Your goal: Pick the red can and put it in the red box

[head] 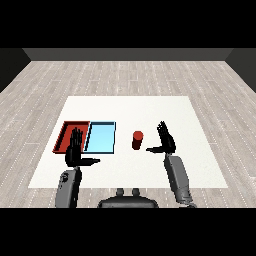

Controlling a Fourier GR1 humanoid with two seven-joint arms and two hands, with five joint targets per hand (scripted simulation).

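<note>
The red can (137,139) stands upright on the white table, just right of the light blue tray. The red tray (66,130) lies at the left, side by side with the blue one. My right hand (166,140) is to the right of the can, a short gap away, fingers straight and thumb pointing toward the can; it holds nothing. My left hand (74,149) hovers over the near edge of the red tray, fingers straight up, thumb out to the right, holding nothing.
The light blue tray (101,137) lies between the red tray and the can. The white table (190,115) extends well to the right and behind the trays; beyond it is wooden floor.
</note>
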